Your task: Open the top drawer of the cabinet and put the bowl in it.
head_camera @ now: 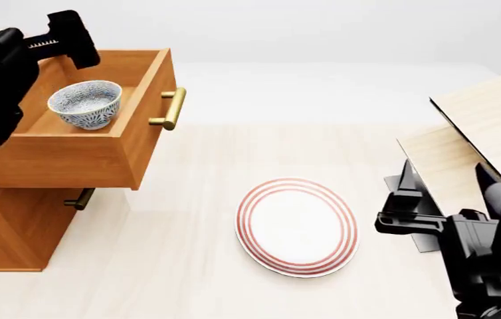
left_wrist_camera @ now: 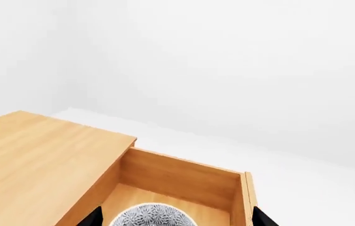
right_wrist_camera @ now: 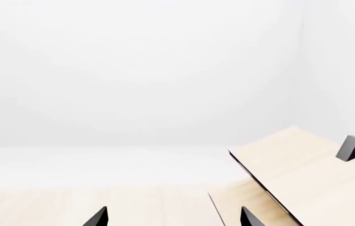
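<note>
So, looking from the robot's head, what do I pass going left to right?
Left gripper → bowl in the top drawer → drawer handle → plate → right gripper → shelf rack.

The orange-brown wooden cabinet top [left_wrist_camera: 33, 155] borders the pulled-out top drawer's lighter wood box interior [left_wrist_camera: 177, 176]. The small round white bowl with dense blue-grey speckles [left_wrist_camera: 151, 216] sits inside the drawer, partly cut off by the frame edge. Two black fingertips [left_wrist_camera: 92, 217] of the left pincer flank the bowl, spread apart.
</note>
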Robot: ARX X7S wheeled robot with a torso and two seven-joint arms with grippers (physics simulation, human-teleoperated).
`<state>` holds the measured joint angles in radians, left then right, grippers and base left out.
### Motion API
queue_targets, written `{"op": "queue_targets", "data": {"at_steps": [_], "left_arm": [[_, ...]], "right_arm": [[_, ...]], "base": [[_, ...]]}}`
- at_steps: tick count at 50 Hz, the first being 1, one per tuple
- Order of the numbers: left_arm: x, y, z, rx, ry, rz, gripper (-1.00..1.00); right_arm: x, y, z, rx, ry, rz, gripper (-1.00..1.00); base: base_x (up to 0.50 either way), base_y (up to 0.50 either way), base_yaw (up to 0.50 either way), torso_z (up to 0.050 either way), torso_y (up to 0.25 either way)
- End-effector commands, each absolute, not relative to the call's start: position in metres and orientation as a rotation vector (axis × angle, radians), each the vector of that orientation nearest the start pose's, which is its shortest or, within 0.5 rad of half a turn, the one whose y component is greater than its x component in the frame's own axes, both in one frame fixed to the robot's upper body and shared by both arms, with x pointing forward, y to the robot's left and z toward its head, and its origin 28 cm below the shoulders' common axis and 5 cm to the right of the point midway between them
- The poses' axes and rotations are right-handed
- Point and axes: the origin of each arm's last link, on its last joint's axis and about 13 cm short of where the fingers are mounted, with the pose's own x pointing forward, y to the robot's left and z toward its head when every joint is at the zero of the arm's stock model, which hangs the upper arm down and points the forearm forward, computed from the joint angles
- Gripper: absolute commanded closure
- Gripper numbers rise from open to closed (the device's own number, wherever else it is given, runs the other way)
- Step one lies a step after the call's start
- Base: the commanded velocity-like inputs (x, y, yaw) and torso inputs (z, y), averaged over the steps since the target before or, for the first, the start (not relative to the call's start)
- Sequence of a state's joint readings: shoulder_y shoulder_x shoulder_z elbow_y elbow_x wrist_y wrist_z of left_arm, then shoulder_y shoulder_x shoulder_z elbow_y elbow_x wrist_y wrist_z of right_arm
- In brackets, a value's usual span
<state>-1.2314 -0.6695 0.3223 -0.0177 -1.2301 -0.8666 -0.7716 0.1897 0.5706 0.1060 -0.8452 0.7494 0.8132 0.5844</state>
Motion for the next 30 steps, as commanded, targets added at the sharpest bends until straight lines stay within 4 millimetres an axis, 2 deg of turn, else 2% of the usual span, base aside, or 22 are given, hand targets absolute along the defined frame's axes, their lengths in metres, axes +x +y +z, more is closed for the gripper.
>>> {"op": "queue_targets", "data": {"at_steps": [1,9,17,30], "left_arm": [[0.268,0.275,0.303,-0.027,-0.194,0.103,-1.0],[0.232,0.272,0.299,-0.019,-0.303,-0.027,-1.0],[0.204,0.274,0.302,-0.021,-0.362,-0.063,-1.0],[0.165,0.272,0.309,0.005,-0.454,-0.106,-1.0]], "right_arm": [[0.181,-0.149,0.186,-0.067,-0.17,-0.142,-1.0],[0.173,-0.147,0.196,-0.079,-0.212,-0.137,-1.0],[0.17,-0.146,0.213,-0.095,-0.264,-0.128,-1.0],[0.147,-0.147,0.239,-0.118,-0.378,-0.142,-1.0]], "base": [[0.0,0.0,0.0,0.0,0.0],[0.0,0.0,0.0,0.0,0.0],[0.0,0.0,0.0,0.0,0.0],[0.0,0.0,0.0,0.0,0.0]]}}
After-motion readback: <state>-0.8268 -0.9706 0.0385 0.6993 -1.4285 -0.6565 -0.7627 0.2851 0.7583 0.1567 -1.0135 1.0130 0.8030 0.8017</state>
